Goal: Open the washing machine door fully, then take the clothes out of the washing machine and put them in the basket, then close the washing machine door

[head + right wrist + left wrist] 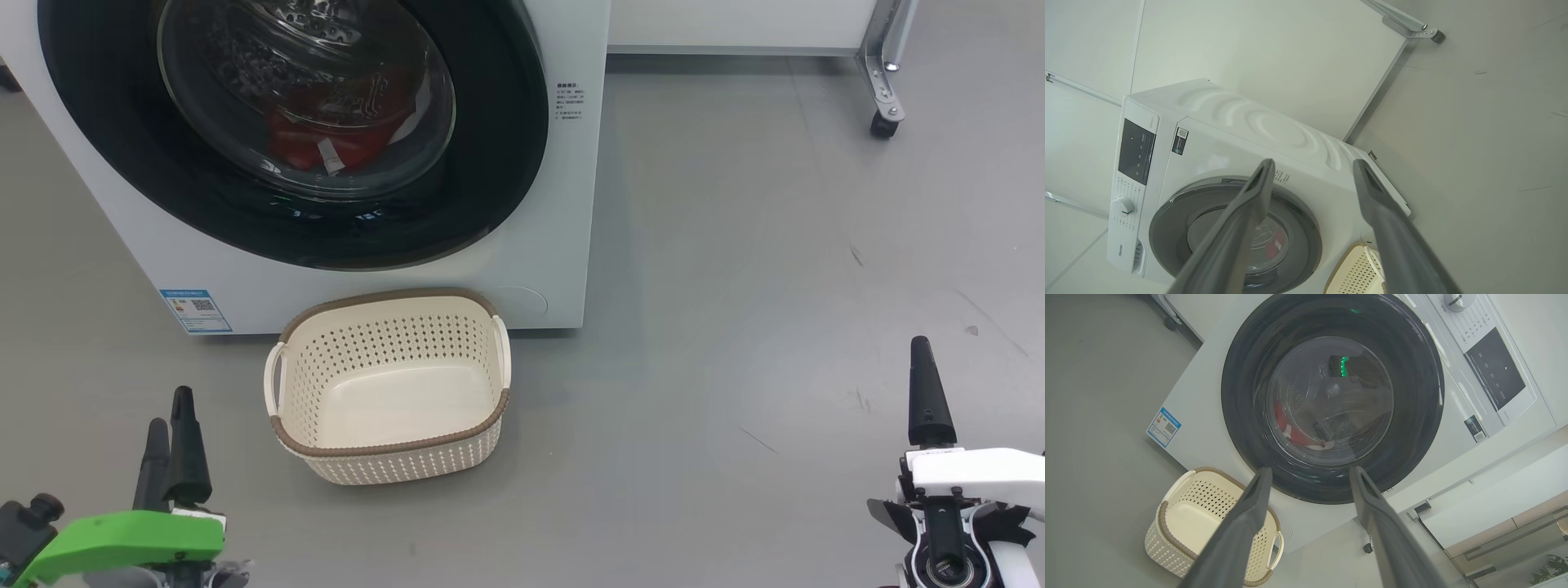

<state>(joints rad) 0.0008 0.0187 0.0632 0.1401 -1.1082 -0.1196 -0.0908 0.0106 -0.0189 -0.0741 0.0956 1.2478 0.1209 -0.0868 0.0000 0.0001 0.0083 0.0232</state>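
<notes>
1. The clothes point(314, 145) lie inside the drum as a red heap with a small white label. They show through the lower part of the clear window.
2. The washing machine door point(490, 163) is shut. Its glossy black ring sits flat against the white front of the washing machine point(571, 229).
3. The machine stands on the grey floor point(735, 286). In the head view a blue QR sticker point(196, 310) sits at the lower left of its front. Small black text point(570, 102) sits just right of the door.
4. The basket point(392, 296) stands upright on the floor just in front of the machine, below the door. Its far rim is very near the machine's base, but I cannot tell whether they touch.
5. The left tool point(169, 408) is at the lower left of the head view, near the basket's left side and well apart from the door. In the left wrist view its two dark fingers point(1241, 522) stand wide apart, gripping nothing, with the door beyond them.
6. The right tool point(1313, 161) is at the lower right of the head view, over bare floor and well apart from basket and machine. Its fingers are also spread wide and hold nothing.
7. A dark control panel point(1494, 367) and a dial point(1457, 299) sit on the machine's upper front.
8. A metal leg with a caster point(886, 122) stands on the floor to the machine's right.
</notes>
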